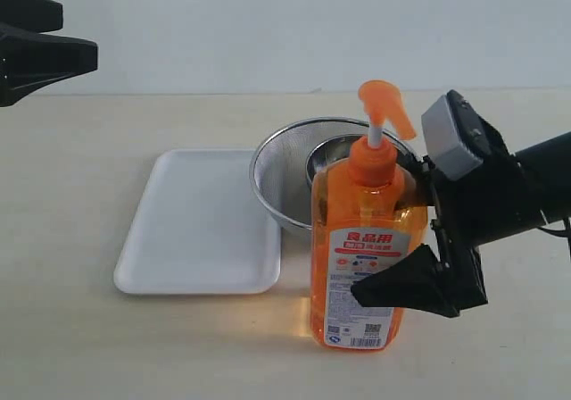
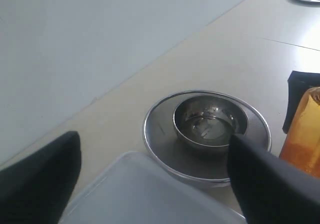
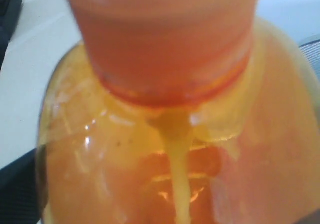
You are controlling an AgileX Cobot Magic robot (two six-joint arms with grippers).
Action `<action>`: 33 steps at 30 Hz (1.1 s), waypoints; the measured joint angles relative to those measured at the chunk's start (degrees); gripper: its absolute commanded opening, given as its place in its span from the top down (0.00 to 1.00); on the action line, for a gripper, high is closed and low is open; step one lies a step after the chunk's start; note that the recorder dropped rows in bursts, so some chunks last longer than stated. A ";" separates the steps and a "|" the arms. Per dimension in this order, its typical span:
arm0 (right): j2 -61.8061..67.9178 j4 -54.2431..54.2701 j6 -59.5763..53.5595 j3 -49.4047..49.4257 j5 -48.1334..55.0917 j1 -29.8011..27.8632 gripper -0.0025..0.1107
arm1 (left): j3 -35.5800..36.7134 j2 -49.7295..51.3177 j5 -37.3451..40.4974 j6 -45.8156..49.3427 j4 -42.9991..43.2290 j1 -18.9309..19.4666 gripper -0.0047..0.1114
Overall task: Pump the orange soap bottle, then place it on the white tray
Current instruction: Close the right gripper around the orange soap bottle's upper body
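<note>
Left hand (image 1: 78, 34): fingers apart, empty, high and well to the left of the orange soap bottle (image 1: 361, 204), nowhere near its pump head (image 1: 385, 101).

White tray (image 1: 192, 230): flat on the counter (image 1: 134, 346), bare, just left of the bottle and apart from it, long side running away from the camera.

Steel mesh strainer (image 1: 285, 172): behind the bottle and slightly left, with a small steel bowl (image 2: 210, 121) inside; not the target.

Orange soap bottle: upright on the counter, long axis vertical, label facing the exterior camera, pump head up on its white stem with the spout tipped to the right.

Right hand (image 1: 393, 284): reaching in from the bottle's right, open around its lower body. Near finger across the label, far finger hidden behind; bottle filling the right wrist view.

Deciding relation, as a judgement:
- Pump head straight above the bottle's vertical axis, so a downward press along that axis from the free left hand, well off to the left.
- Afterwards, a short carry leftward to the tray.
- Risk: tipping under an off-axis press.
</note>
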 measured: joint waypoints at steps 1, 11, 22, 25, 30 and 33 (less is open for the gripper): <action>0.24 0.12 0.00 -0.49 0.29 0.10 0.05 | 0.00 0.00 0.00 0.00 0.00 0.00 0.32; 1.83 0.36 0.00 -1.98 2.88 0.10 0.05 | 0.00 0.00 0.00 0.00 0.00 0.00 0.32; 1.83 0.36 0.58 -1.98 4.16 0.10 0.05 | 0.00 0.00 0.00 0.00 0.00 0.00 0.32; 1.83 0.36 0.69 -1.98 4.16 0.10 0.05 | 0.00 0.00 0.00 0.00 0.00 0.00 0.32; 1.83 0.36 0.79 -1.98 4.16 0.10 0.05 | 0.00 0.00 0.00 0.00 0.00 0.00 0.32; 1.83 0.36 0.79 -1.98 4.16 0.10 0.05 | 0.00 0.00 0.00 0.00 0.00 0.00 0.32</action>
